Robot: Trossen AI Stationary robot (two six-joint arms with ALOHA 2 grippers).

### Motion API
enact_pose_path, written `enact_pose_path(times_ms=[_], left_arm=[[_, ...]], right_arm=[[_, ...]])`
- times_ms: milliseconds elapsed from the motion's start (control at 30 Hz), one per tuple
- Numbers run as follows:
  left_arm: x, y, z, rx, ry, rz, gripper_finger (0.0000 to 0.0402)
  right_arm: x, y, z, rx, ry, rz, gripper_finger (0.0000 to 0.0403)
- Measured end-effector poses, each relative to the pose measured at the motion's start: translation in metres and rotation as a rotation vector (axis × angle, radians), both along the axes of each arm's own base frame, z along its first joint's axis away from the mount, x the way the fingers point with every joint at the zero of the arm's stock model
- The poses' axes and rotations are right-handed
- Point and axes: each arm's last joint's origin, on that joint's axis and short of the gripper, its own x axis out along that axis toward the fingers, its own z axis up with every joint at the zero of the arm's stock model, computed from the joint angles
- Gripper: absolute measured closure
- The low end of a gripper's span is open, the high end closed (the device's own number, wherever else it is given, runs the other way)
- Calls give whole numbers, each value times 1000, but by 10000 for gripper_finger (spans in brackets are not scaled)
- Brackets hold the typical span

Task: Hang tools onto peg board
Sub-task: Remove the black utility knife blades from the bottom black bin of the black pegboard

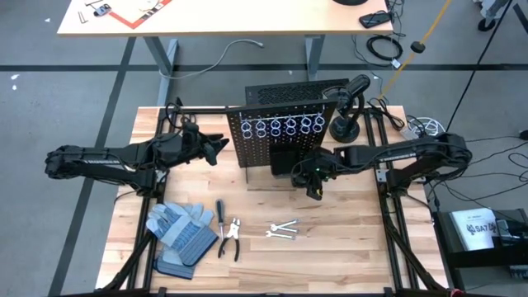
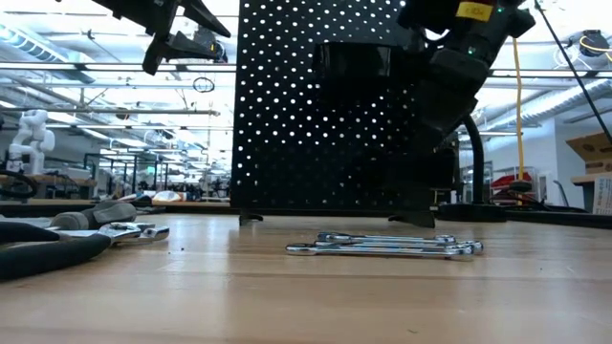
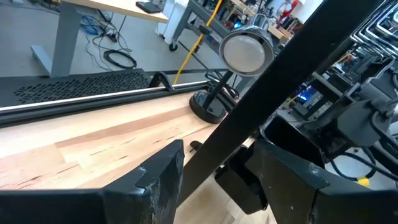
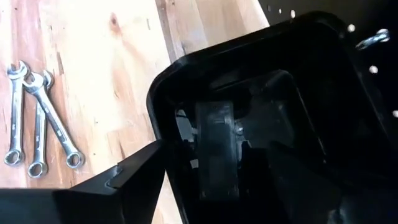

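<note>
High view, left to right. Left gripper hovers at left centre, just beside the peg board's left edge; jaws parted, holding nothing. Grey-and-blue gloves lie lower left on the tabletop. Next come the screwdriver and pliers, then three silver wrenches at lower centre. The peg board stands upright at centre with ring holders across it. Right gripper sits at a black bin on the board's lower front; jaws spread wide, nothing visibly gripped.
</note>
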Motion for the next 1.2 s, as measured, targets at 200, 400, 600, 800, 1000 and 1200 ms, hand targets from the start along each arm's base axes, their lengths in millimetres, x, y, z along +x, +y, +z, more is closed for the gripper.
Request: enact_pose_path(times_ms=[200, 400, 600, 800, 1000, 1200], left_arm=[[0, 0, 0, 0, 2, 0, 196], [0, 0, 0, 0, 1, 0, 196], [0, 0, 0, 0, -1, 0, 196], [0, 0, 0, 0, 0, 0, 196], [0, 0, 0, 1, 0, 0, 196], [0, 0, 0, 29, 13, -7, 196]], right_arm=[[8, -1, -7, -12, -7, -7, 142], [12, -1, -14, -15, 19, -10, 145], [10, -1, -10, 28, -7, -79, 145], [9, 0, -6, 22, -32, -80, 145], [1, 0, 13, 34, -120, -137, 145], [-16, -1, 37, 29, -213, -180, 145]])
